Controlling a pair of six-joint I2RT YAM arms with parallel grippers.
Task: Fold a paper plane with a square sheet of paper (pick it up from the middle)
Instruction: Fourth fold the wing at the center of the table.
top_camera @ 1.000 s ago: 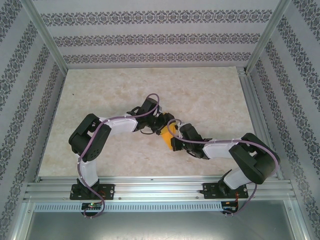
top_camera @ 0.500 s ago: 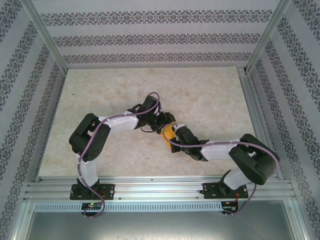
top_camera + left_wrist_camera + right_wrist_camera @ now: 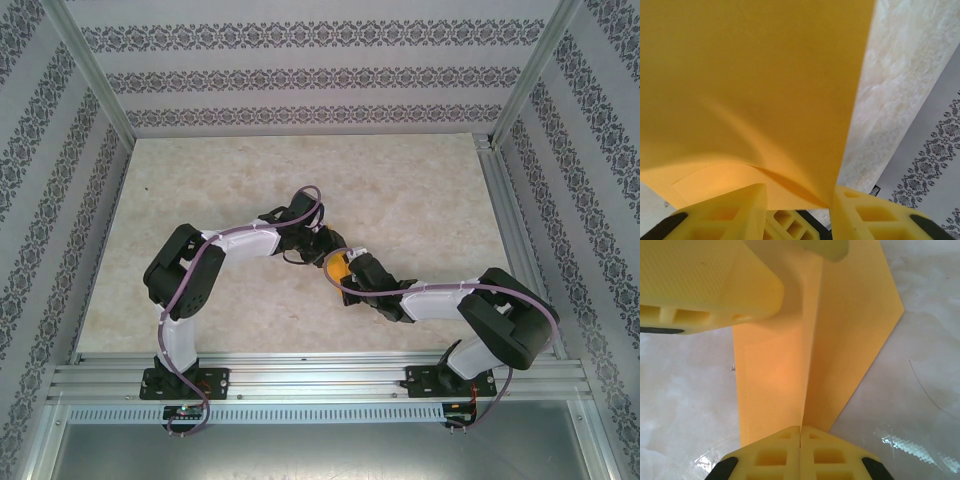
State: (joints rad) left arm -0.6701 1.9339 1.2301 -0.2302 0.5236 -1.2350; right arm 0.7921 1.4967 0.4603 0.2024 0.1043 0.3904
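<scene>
The pale marbled table (image 3: 200,180) took up about a third of the top view. Just below its centre, the square sheet of paper (image 3: 338,268) — already creased — was between both pincers. The right gripper (image 3: 800,432) was clamped together on the crease. The left gripper (image 3: 799,199) had its fingers apart — the paper's edge ran between them.

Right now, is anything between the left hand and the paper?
Nothing visible. The paper sits inside the open left hand, with nothing else in the gap. The right hand is shut on its crease.
</scene>
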